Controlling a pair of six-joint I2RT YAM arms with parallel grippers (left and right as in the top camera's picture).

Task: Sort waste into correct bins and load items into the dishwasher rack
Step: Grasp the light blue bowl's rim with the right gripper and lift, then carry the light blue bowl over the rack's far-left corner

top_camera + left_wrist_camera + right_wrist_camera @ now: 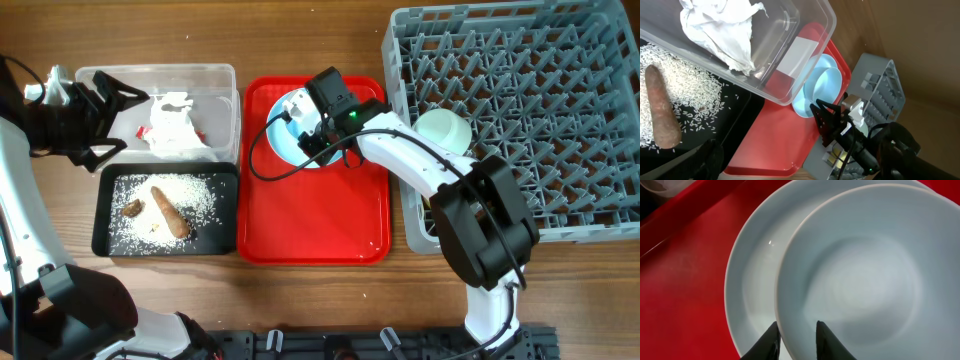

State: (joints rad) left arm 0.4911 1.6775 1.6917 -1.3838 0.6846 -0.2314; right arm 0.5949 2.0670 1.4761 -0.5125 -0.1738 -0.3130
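Observation:
On the red tray, a light blue bowl (865, 270) sits on a light blue plate (755, 280). My right gripper (796, 330) has one finger inside the bowl and one outside, closing on its rim. My left gripper (125, 118) is open and empty at the left edge of the clear tub (160, 70), which holds the white napkin (178, 125) and the red wrapper (143, 130). The black tray (100, 215) holds rice (200, 195) and the brown carrot-shaped piece (170, 212). A mint-green bowl (443, 128) lies in the grey rack (540, 120). The yellow cup is not clearly in view.
The red tray (320, 220) lies between the two bins and the rack; its front half is bare. The right arm reaches from the front edge over the rack's left side. Wooden table shows around everything.

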